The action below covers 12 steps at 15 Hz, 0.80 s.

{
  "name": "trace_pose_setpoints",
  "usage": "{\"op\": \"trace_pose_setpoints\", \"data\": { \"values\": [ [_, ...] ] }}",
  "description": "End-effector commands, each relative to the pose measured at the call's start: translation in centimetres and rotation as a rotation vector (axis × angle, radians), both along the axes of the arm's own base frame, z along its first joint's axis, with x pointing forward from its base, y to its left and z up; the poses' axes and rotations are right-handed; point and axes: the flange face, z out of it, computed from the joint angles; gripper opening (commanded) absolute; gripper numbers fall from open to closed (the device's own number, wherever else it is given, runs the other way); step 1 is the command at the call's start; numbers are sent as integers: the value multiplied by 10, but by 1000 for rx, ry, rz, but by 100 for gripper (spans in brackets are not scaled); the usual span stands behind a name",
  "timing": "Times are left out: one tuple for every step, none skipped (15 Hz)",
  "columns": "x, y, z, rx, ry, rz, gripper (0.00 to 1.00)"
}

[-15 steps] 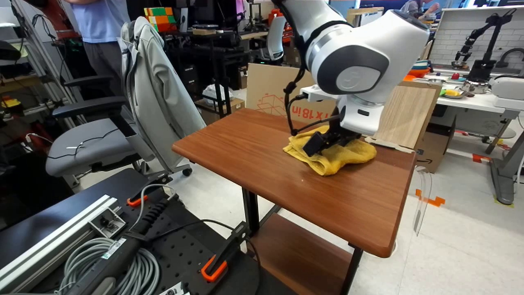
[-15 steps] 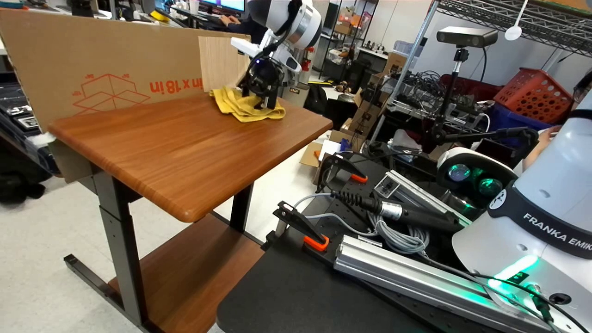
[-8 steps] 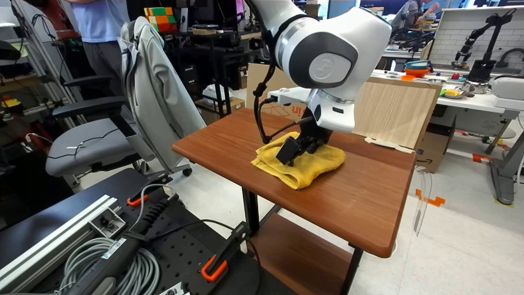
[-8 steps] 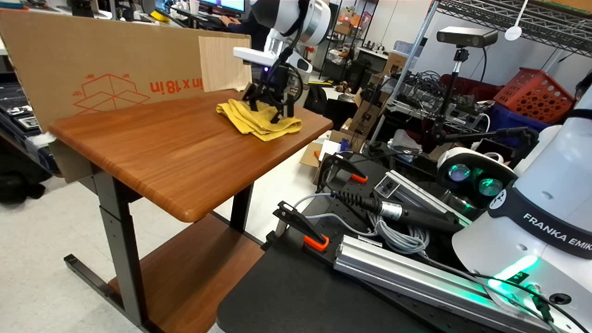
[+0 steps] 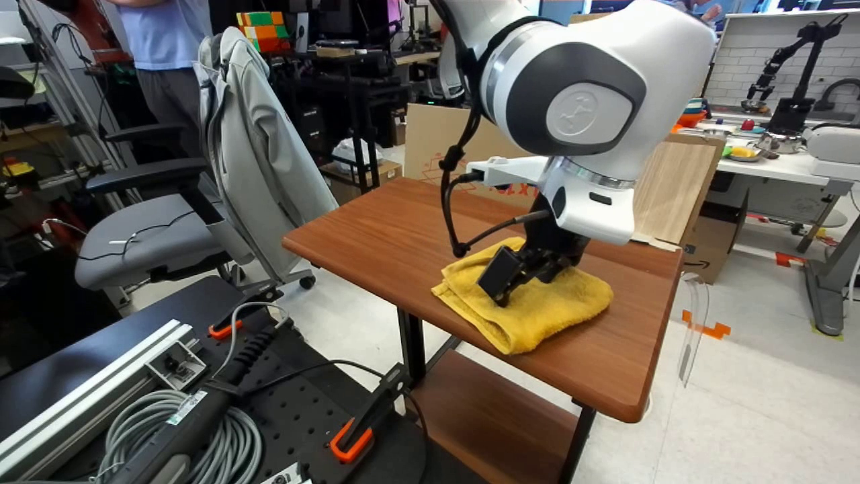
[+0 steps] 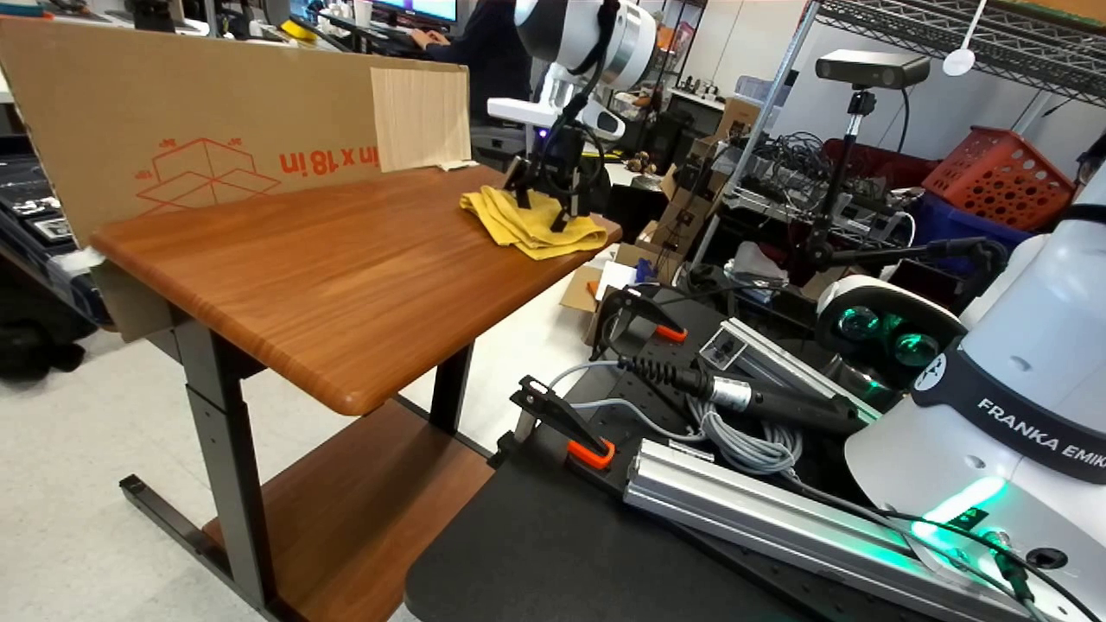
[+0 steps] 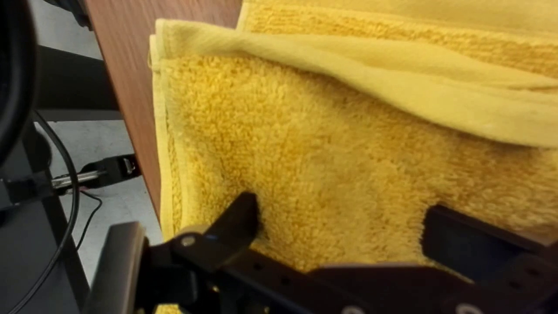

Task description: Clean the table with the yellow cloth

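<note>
The yellow cloth [image 5: 571,306] lies folded and rumpled on the reddish-brown table [image 5: 383,235], near its long edge on the robot's side. Both also show in an exterior view, the cloth [image 6: 501,220] near the end of the table [image 6: 302,268]. My gripper [image 5: 527,286] is on top of the cloth, its fingers pointing down. In the wrist view the two fingertips of the gripper [image 7: 342,213] stand wide apart, touching or sinking into the cloth [image 7: 305,131], with flat fabric between them. A strip of table [image 7: 130,100] shows beside the cloth. The cloth's underside is hidden.
A cardboard panel [image 6: 259,112] and a pale plywood board [image 6: 422,121] stand along the table's far edge. A black bench [image 6: 536,518] with clamps, coiled cable and a metal rail lies between table and robot base. A grey chair with a jacket [image 5: 255,128] stands near one end.
The gripper and cloth have slid together over the table toward the robot-side edge. In an exterior view they went left, then back right and nearer. The gripper stays open.
</note>
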Motion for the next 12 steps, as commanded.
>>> {"op": "trace_pose_setpoints", "data": {
  "values": [
    [-10, -27, -4, -25, -1, -90, 100],
    [-11, -30, -4, -31, 0, -97, 100],
    [-8, -25, -4, -36, 3, -81, 100],
    [-4, -18, -5, -33, 0, -65, 100],
    [0, -10, -3, -27, -8, -54, 100],
    [6, 7, -4, -5, -5, -22, 100],
    [10, 24, -5, 4, -5, 7, 100],
    [15, 49, -8, 16, -6, 67, 100],
    [20, 72, -11, 24, -4, 115, 100],
    [26, 101, -15, 22, -9, 177, 100],
    [30, 130, -18, 38, -8, 232, 100],
    [33, 159, -17, 45, -8, 285, 100]
  ]
}}
